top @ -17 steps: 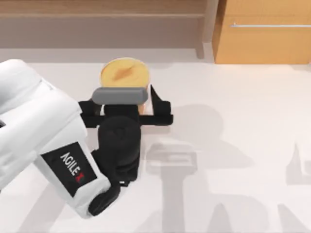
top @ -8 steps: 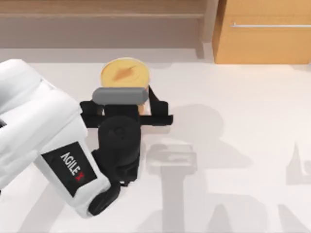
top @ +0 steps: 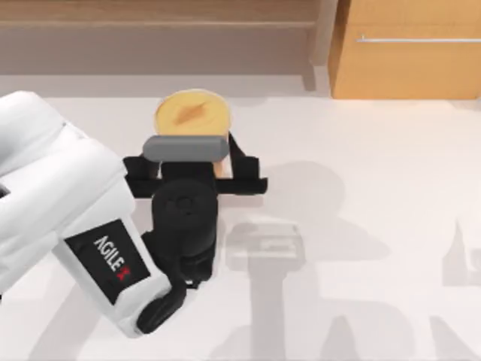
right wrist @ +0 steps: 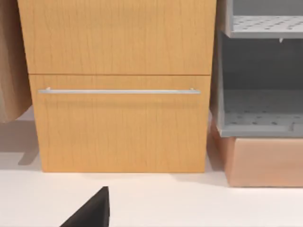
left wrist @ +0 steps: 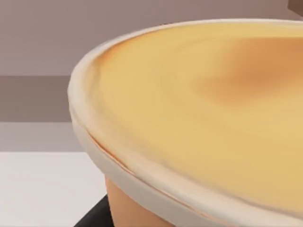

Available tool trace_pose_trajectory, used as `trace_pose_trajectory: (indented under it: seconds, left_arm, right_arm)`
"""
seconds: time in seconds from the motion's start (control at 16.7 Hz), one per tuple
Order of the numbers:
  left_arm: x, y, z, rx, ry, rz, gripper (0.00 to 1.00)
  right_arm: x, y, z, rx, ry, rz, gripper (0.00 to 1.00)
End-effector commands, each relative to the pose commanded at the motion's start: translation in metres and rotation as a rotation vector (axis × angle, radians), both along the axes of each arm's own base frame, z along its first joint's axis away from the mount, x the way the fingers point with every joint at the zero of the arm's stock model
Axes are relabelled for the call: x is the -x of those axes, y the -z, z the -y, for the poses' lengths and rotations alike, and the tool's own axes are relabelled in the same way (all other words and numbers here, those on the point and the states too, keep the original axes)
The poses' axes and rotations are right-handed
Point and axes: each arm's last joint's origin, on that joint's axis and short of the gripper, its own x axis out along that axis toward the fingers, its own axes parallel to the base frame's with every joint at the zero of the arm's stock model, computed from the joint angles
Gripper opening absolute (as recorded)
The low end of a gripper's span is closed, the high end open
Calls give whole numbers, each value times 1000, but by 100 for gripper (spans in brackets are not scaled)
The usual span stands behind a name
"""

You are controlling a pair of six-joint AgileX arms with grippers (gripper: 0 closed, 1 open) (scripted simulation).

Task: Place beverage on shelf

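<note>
The beverage (top: 192, 114), an orange-tan cup with a pale yellow lid and an orange smear, stands upright on the white table just in front of the shelf (top: 150, 34). My left gripper (top: 192, 156) reaches in from the near side, with its black fingers (top: 237, 156) against the cup's two sides below the lid, shut on it. The left wrist view looks across the lid (left wrist: 203, 109) from very close, with the cup's wall (left wrist: 132, 208) beneath it. One black fingertip of my right gripper (right wrist: 90, 210) shows in the right wrist view, low in front of the cabinet.
An orange-wood cabinet (top: 409, 49) with a silver bar handle (right wrist: 118, 91) stands to the right of the shelf's upright post (top: 323, 45). Beside the cabinet are a grey rack (right wrist: 260, 71) and a pinkish box (right wrist: 265, 163). White tabletop (top: 361, 226) spreads to the right.
The left gripper's fingers have drawn in a little against the cup's sides. The cup has not moved.
</note>
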Motion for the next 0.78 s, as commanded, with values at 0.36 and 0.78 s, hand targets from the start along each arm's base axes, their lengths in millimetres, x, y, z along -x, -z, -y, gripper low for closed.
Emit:
trace_pose_trajectory:
  seconds: [0.36,0.78]
  left_arm:
    - [0,0,0,0,0,0,0]
    - [0,-6,0,-1,2,0,0]
  right_arm:
    - [0,0,0,0,0,0,100]
    - [0,0,0,0,0,0,100]
